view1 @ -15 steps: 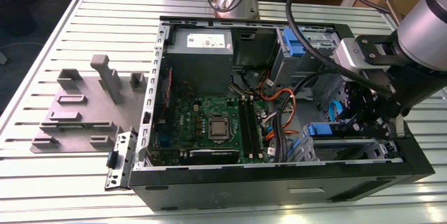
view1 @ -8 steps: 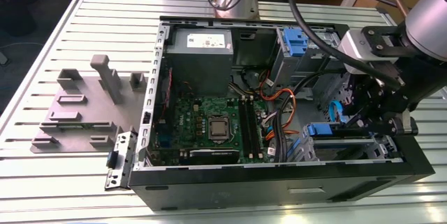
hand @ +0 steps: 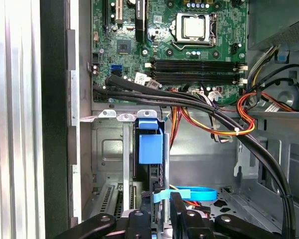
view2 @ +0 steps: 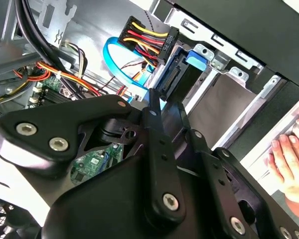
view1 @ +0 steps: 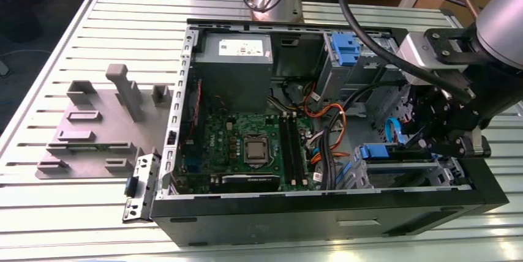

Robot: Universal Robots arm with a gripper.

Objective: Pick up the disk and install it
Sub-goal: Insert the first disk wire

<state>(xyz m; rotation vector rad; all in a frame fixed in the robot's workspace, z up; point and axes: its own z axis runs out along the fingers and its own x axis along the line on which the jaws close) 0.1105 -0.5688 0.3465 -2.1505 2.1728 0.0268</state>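
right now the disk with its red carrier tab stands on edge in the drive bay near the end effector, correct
Not quite: the disk's carrier tab is blue, not red, as the first wrist view shows. The rest holds: it stands on edge in the drive bay, near the end effector.

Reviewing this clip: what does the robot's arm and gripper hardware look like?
The arm has a grey rounded body with thick black cables looping from it and a silver block at the wrist. The gripper is matte black, built of flat linkage bars joined by silver screws, clearest in the second wrist view.

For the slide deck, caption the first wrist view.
Gripper at the disk, seated upright in the drive cage below the motherboard.
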